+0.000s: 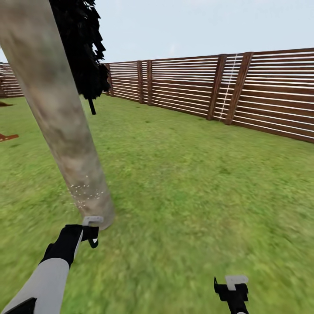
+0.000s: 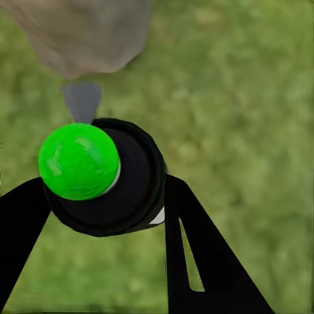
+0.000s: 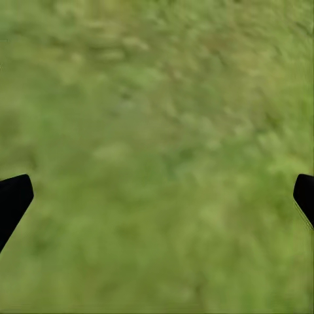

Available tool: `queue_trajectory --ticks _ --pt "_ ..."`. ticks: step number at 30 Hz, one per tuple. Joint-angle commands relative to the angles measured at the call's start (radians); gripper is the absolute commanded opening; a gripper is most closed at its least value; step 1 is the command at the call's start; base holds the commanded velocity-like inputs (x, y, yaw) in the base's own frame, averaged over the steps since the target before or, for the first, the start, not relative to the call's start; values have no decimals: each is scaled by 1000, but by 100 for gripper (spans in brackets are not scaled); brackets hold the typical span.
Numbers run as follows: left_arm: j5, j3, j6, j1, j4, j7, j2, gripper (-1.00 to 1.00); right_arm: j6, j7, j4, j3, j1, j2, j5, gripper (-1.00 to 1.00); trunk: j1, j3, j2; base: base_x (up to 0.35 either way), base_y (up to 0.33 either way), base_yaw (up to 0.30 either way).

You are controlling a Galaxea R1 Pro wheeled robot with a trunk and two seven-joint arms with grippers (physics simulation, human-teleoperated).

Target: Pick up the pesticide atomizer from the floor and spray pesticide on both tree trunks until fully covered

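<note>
A thick tree trunk (image 1: 56,122) of mottled grey-brown bark leans across the left of the head view, its base on the grass floor (image 1: 196,196). My left gripper (image 1: 90,233) sits just in front of that base, shut on the pesticide atomizer (image 2: 104,176), a dark round body with a bright green knob. Its grey nozzle (image 2: 81,101) points at the trunk (image 2: 78,33). Fine white specks (image 1: 85,192) dot the bark low down. My right gripper (image 1: 233,288) hangs open over bare grass, with nothing between its fingertips (image 3: 13,199).
A brown slatted fence (image 1: 226,87) runs along the back and right of the lawn. A dark narrow tree (image 1: 87,52) stands behind the trunk. A low brown object (image 1: 8,137) lies at the far left edge. Grass stretches ahead and to the right.
</note>
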Motion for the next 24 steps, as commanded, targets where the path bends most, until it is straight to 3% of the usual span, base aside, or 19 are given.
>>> queue_trajectory --ticks 1,7,24 --pt "-11 7 3 -1 -2 -9 1 -100 -2 -2 0 9 0 0 -10 100 0 -1 0 131 -277 277" --pt "-17 18 11 -1 -8 -2 26 -100 -2 -2 0 9 0 0 -10 100 0 -1 0 138 -276 275" --pt "-14 11 10 -1 -8 -2 15 -100 -2 -2 0 9 0 0 -10 100 0 -1 0 53 -273 260"
